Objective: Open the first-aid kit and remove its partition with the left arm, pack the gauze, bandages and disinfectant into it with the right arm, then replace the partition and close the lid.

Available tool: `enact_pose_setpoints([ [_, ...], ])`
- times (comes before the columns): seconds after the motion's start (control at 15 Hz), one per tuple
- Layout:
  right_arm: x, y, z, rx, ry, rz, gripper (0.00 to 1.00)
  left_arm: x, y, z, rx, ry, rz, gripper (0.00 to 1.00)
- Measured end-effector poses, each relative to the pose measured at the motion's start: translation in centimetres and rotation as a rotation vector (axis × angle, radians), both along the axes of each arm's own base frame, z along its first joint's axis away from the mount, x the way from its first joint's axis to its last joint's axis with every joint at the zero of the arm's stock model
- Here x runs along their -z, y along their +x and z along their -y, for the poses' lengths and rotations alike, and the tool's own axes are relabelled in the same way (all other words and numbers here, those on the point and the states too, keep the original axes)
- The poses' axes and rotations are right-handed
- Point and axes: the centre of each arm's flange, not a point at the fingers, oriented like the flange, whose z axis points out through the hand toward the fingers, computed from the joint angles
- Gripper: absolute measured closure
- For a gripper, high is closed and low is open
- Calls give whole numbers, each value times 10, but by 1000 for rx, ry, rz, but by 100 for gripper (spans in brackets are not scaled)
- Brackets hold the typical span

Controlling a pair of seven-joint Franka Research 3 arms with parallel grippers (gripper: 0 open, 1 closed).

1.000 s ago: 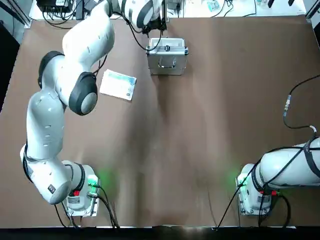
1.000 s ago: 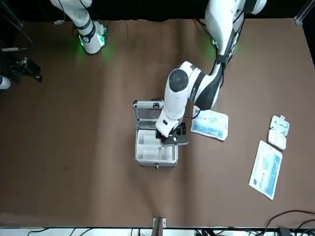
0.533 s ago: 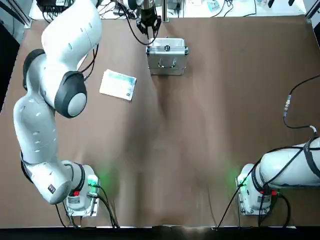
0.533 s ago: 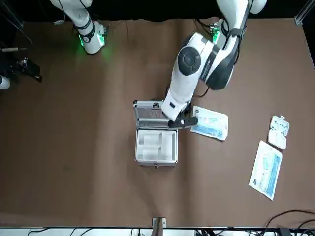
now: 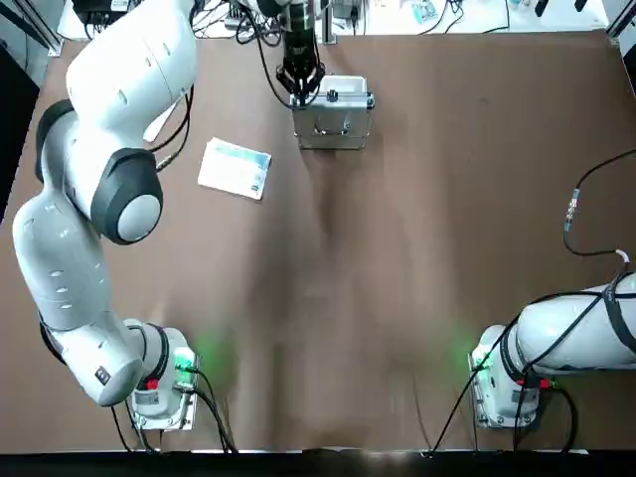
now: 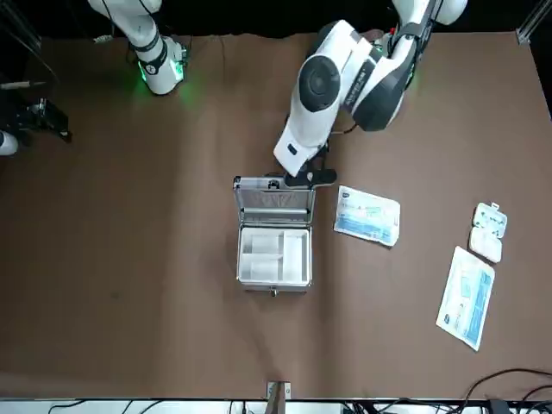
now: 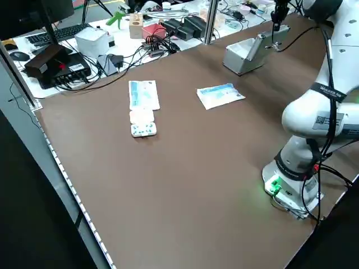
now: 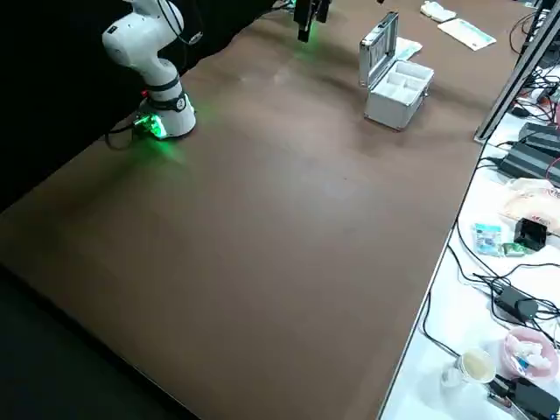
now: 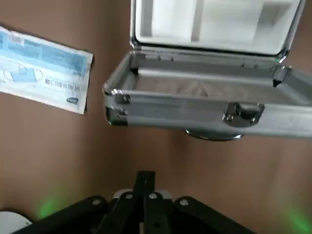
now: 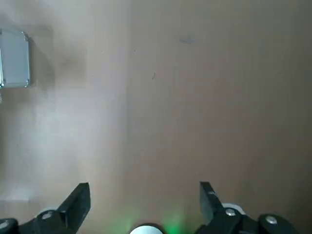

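The silver first-aid kit [image 6: 274,278] stands open at the table's far side, its lid [image 6: 274,201] tilted up. The white partition [image 6: 274,256] lies inside the case, and the left wrist view shows the partition [image 9: 214,22] beyond the lid [image 9: 204,114]. My left gripper [image 6: 302,178] hangs shut and empty just behind the lid's top edge, near its left corner [image 5: 298,89]. The right gripper [image 10: 144,190] is open over bare table, with that arm parked near its base [image 5: 566,343]. The disinfectant is out of view. I cannot tell which packs hold gauze or bandages.
A flat blue-white pack [image 6: 367,216] lies just left of the case. A longer pack [image 6: 466,297] and a small white blister block [image 6: 488,231] lie farther toward the robot's left. Cables, boxes and electronics [image 7: 67,61] crowd the bench past the table's far edge.
My left gripper has lifted out of the case's inside and drawn back over the raised lid to its rear side. The lid stays up, the partition stays in place, and the right arm is still.
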Motion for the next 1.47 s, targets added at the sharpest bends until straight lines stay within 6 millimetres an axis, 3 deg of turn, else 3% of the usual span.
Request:
enact_pose_setpoints([
  [0.53, 5, 0, 0, -4, 0, -10, 1, 40, -5, 16, -7, 30, -35, 99],
  [0.67, 5, 0, -2, -7, 0, -9, 1, 48, 4, 24, -18, -7, 11, 99],
  [0.73, 5, 0, -2, -10, 0, -8, 1, 50, 21, 28, -37, -55, 113, 98],
  [0.87, 5, 1, -2, -9, 0, -8, 1, 44, 45, 28, -61, -115, 259, 97],
  [1.07, 5, 1, -2, -9, 0, -7, 1, 34, 76, 10, -117, -172, 368, 97],
  [1.47, 5, 1, -2, -10, 0, -7, 1, 23, 84, 2, -128, -179, 396, 95],
])
